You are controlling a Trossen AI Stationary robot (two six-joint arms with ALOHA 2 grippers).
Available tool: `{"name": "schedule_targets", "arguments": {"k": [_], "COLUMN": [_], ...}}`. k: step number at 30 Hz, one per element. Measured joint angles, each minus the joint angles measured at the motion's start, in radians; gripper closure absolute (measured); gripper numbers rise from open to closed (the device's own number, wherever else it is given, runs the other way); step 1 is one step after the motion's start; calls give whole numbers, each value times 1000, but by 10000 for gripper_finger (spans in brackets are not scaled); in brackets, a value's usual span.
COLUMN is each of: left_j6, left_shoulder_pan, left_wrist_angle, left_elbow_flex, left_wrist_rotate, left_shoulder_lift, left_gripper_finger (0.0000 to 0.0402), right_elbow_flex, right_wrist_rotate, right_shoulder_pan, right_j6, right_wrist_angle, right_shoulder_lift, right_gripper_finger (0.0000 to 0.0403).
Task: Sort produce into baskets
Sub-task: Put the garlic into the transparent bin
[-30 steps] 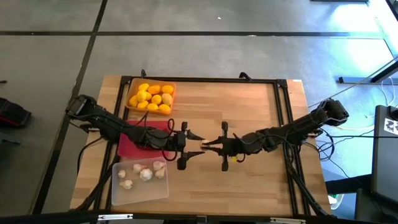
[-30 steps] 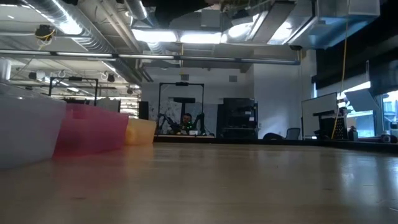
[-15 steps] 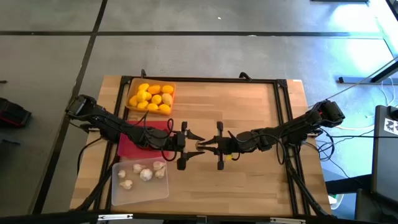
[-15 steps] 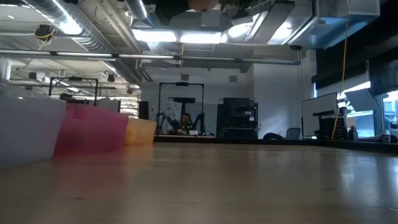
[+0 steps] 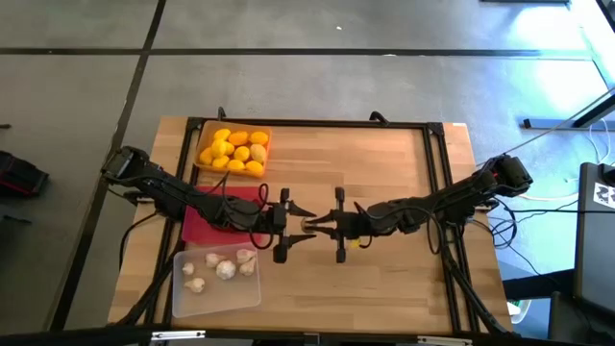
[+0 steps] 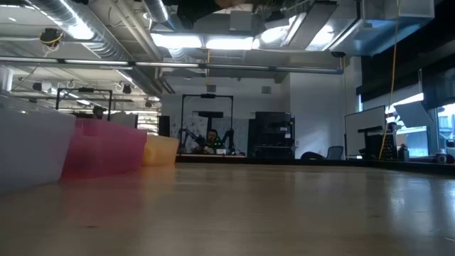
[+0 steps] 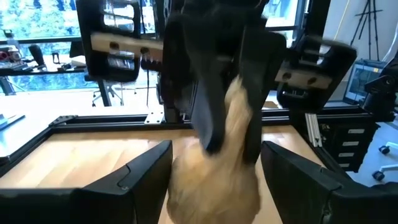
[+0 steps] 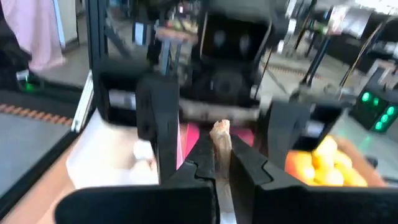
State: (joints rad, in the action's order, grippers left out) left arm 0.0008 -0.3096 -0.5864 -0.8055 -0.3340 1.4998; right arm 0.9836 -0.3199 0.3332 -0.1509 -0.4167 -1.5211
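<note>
Both grippers meet high over the middle of the table. My right gripper (image 5: 316, 225) (image 8: 216, 163) is shut on a pale garlic bulb (image 7: 214, 171). My left gripper (image 5: 304, 224) (image 7: 214, 186) faces it, open. Its two fingers stand on either side of the bulb; whether they touch it I cannot tell. The orange basket (image 5: 206, 132) holds several yellow fruits (image 5: 233, 150). The clear basket (image 5: 216, 296) holds several garlic bulbs (image 5: 223, 268). The red basket (image 5: 200, 226) lies mostly under my left arm, so its contents are hidden. My right gripper pinches the garlic's thin dry stalk end (image 8: 219, 140) between its two fingers (image 7: 205, 121). The fingers lie about level, coming from the table's right side. The round bulb (image 7: 211, 180) sits just past the fingertips, lifted well clear of the table.
The three baskets line the table's left side; the low view shows them as whitish (image 6: 32, 149), pink (image 6: 106, 148) and orange (image 6: 162, 149) walls. A black frame (image 5: 437, 183) borders the wooden top. Bare wood lies right of the middle and along the near edge.
My right gripper has gone toward the table's left edge with the garlic, bringing the bulb in between my left gripper's open fingers. It has moved only slightly over the last half second.
</note>
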Motion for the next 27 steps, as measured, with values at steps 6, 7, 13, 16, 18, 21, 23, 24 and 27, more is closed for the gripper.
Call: {"name": "schedule_targets", "arguments": {"k": [6, 7, 13, 16, 18, 21, 23, 24, 27], "left_j6": [-21, -20, -16, -13, -13, -13, -13, -13, -12], "left_shoulder_pan": [0, 0, 0, 0, 0, 0, 0, 0, 0], "left_wrist_angle": [12, 12, 8, 4, 5, 4, 3, 2, 2], "left_elbow_flex": [-1, -1, -1, -1, -1, -1, -1, -1, 0], "left_wrist_rotate": [1, 2, 2, 2, 2, 2, 1, 1, 1], "left_shoulder_lift": [0, 0, 0, 0, 0, 0, 0, 0, 0], "left_gripper_finger": [160, 160, 170, 199, 224, 249, 252, 252, 242], "right_elbow_flex": [0, 0, 0, 0, 0, 0, 0, 1, 1], "right_wrist_rotate": [19, 22, 25, 26, 26, 26, 26, 26, 23], "right_shoulder_pan": [0, 0, 0, 0, 0, 0, 0, 0, 0], "right_j6": [-18, -17, -16, -15, -14, -11, -11, -11, -12], "right_wrist_angle": [-63, -58, -46, -47, -47, -47, -50, -52, -52], "right_shoulder_lift": [1, 1, 1, 1, 1, 1, 1, 1, 1], "right_gripper_finger": [388, 388, 388, 388, 388, 379, 361, 349, 306]}}
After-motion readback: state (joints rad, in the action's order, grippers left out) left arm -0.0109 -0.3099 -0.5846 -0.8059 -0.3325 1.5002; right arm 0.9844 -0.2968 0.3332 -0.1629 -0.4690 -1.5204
